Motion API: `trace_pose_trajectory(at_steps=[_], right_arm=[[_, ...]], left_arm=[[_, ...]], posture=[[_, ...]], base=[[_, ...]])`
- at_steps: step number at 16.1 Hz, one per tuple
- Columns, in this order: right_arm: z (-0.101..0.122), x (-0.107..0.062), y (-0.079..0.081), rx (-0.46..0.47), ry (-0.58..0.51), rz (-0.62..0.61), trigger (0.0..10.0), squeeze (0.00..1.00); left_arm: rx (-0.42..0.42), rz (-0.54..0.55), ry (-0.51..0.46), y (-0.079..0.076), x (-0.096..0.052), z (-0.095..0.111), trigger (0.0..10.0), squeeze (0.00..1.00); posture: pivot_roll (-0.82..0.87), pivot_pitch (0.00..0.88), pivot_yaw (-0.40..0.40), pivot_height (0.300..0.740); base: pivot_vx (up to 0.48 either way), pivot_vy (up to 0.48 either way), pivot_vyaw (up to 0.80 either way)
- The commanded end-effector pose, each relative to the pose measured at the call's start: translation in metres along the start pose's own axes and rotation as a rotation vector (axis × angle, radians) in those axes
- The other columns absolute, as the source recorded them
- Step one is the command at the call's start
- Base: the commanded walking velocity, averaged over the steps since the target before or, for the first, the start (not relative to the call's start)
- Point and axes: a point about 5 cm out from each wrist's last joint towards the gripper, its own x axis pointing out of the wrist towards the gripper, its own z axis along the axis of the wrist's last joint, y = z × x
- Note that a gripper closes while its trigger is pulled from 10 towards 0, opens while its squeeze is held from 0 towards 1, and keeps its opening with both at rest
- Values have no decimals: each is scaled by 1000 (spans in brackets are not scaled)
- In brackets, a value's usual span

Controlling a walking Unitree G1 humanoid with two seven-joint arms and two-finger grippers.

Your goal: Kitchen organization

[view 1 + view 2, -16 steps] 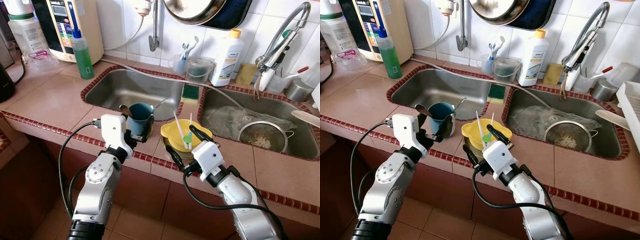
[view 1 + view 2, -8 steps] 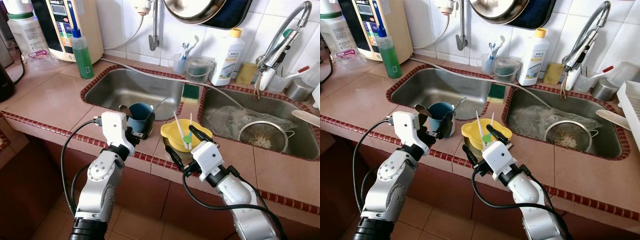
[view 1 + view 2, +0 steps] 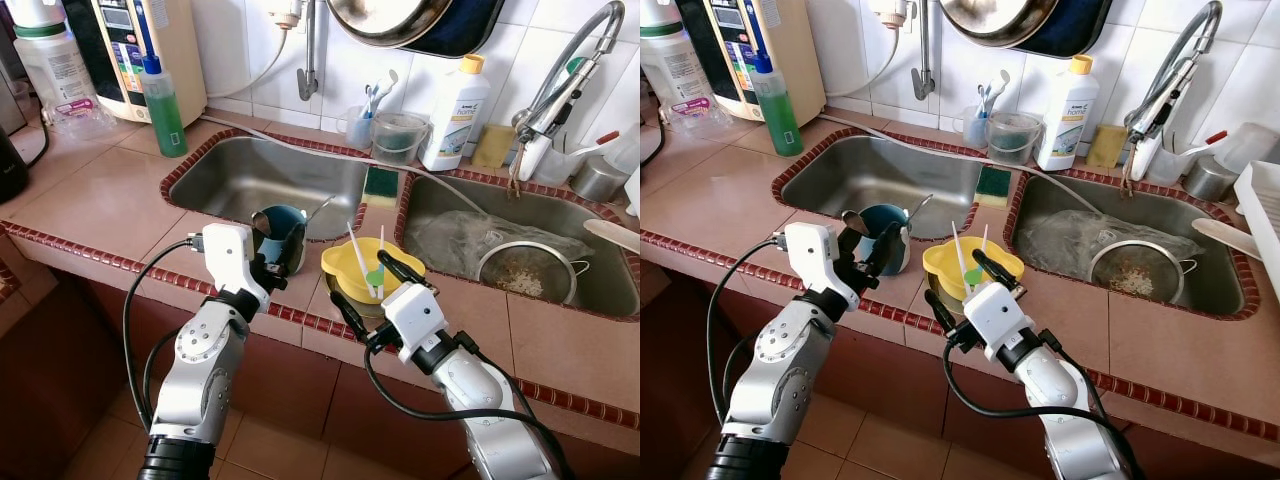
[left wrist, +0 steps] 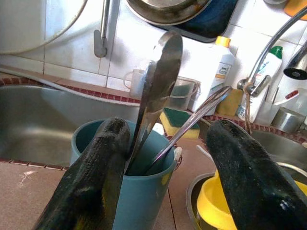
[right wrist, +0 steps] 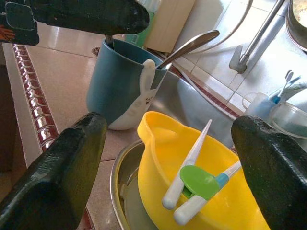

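Your left gripper sits at the near edge of the tiled counter, fingers spread apart on the near side of the blue cup and not visibly pressing on it. The cup stands upright on the counter strip just near of the left sink, with a large metal spoon and a second, thinner metal utensil leaning out of it. In the left wrist view the cup fills only part of the gap between the two black fingers.

Your right gripper is released too, its fingers wide open around the near side of the yellow bowl. That bowl rests inside a metal bowl just right of the cup, and it holds white chopstick-like sticks joined by a green clip.

Farther back you have a green soap bottle at the far left of the sink, a white detergent bottle against the tiled wall, and a green-and-yellow sponge on the divider between the sinks. The right sink holds a metal strainer, and the faucet arches over it.
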Motion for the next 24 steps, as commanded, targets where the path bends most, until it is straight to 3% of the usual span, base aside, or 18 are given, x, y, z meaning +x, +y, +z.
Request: trace_pose_trajectory(at_steps=[1, 24], right_arm=[[5, 1, -1, -17, -17, 0, 10000, 0], [6, 4, 3, -7, -31, 29, 10000, 0]], left_arm=[[6, -1, -21, 0, 2, 5, 0, 0], [16, -9, -19, -3, -1, 3, 0, 0]], posture=[[-99, 6, -22, 740], [-85, 0, -30, 740]], base=[[0, 0, 0], [0, 0, 0]])
